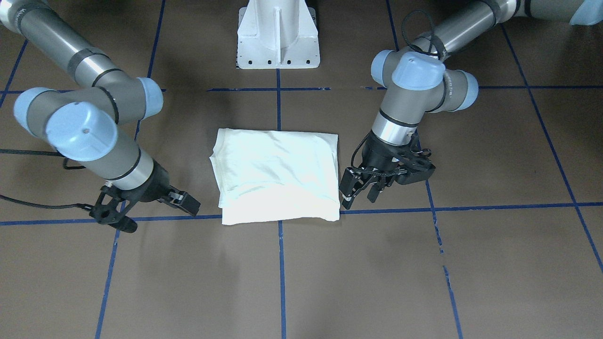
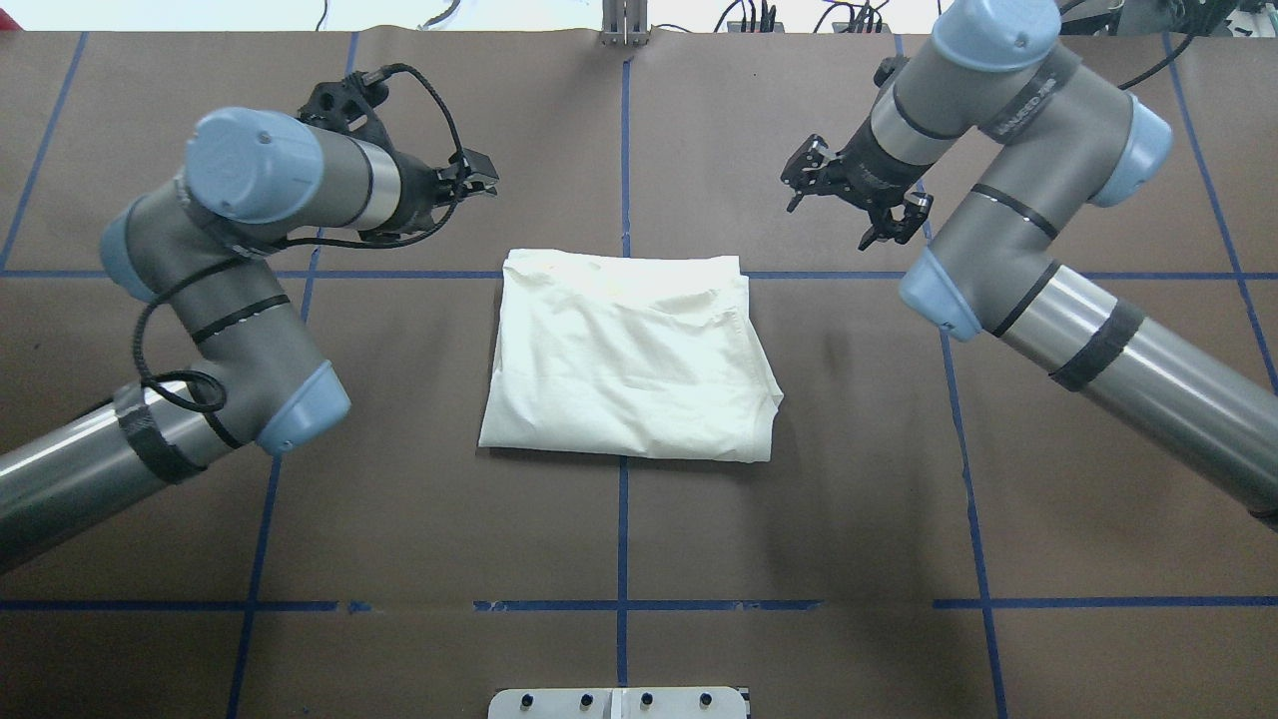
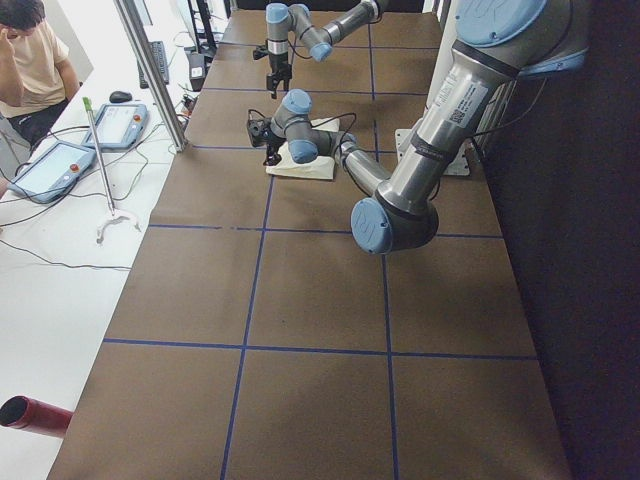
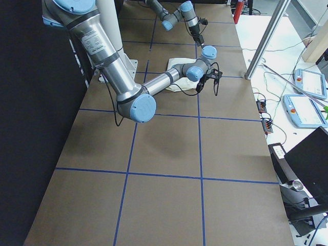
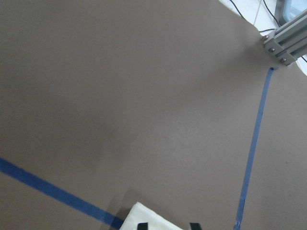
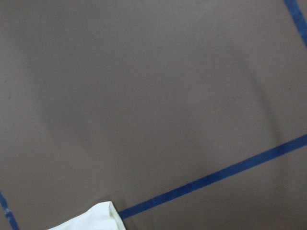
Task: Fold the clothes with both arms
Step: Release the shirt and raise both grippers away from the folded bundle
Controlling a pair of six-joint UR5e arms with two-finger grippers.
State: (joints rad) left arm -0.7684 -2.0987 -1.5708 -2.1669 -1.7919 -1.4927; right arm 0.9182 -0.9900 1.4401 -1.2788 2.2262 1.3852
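The cream-white shirt (image 1: 278,174) lies folded into a flat rectangle in the middle of the table, plain side up; it also shows in the overhead view (image 2: 629,364). My left gripper (image 1: 360,197) hangs open and empty just beside the shirt's edge, near its far corner in the overhead view (image 2: 479,185). The left wrist view shows that shirt corner (image 5: 144,216) between two spread fingertips (image 5: 142,226). My right gripper (image 1: 155,214) is open and empty, off the shirt's other side (image 2: 849,205). The right wrist view shows only a shirt corner (image 6: 96,218).
The white pedestal base (image 1: 278,42) stands at the robot's side of the table. Blue tape lines (image 2: 623,559) grid the brown table top. An aluminium post (image 5: 283,43) stands at the far edge. Tablets are beside the table.
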